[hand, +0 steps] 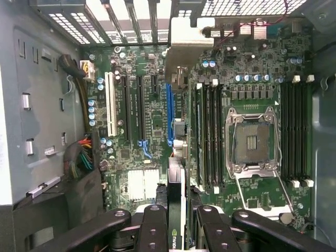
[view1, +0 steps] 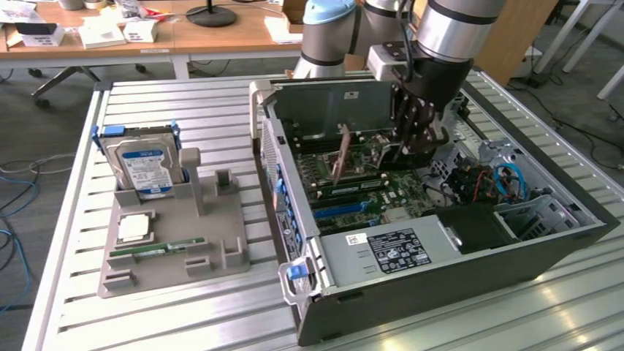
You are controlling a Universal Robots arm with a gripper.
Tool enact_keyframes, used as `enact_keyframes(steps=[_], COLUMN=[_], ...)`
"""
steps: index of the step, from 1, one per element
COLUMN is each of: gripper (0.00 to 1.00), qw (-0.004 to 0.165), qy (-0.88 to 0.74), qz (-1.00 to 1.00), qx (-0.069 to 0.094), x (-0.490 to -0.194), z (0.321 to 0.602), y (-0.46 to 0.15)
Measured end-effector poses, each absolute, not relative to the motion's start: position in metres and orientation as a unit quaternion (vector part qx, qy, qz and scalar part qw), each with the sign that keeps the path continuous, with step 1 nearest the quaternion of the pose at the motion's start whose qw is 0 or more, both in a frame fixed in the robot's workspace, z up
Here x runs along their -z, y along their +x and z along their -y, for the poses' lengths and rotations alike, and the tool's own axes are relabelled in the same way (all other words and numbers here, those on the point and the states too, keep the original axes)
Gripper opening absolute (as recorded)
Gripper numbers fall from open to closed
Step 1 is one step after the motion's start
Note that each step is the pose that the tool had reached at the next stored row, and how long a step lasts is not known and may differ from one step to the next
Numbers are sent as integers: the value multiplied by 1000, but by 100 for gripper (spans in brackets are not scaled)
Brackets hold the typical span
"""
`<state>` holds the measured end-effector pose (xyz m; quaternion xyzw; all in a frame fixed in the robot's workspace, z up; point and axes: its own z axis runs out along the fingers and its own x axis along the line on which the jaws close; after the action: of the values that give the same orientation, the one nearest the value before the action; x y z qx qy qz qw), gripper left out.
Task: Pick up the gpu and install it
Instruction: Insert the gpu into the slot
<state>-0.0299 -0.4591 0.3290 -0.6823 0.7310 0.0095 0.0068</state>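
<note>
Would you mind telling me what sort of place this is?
Probably a robotics lab in an office-like room: a robot arm reaches into an open computer case on a metal slatted table, with cluttered wooden desks behind.

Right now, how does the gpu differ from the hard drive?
The gpu is gripped in the gripper inside the case; the hard drive stands in the grey holder outside it. The gpu is a thin dark card; the hard drive a thicker silver box. Both are upright.

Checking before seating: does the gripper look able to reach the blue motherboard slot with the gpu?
Probably yes: the gripper holds the gpu near the blue slot, which sits empty and uncovered.
</note>
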Motion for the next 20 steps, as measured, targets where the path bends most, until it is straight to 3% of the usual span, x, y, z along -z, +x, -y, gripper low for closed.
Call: enact_keyframes(steps=[20], gripper=[26], qw=[7], qy=[-692], qz=[-722], qx=[-10], x=[-311], z=[459], y=[-33])
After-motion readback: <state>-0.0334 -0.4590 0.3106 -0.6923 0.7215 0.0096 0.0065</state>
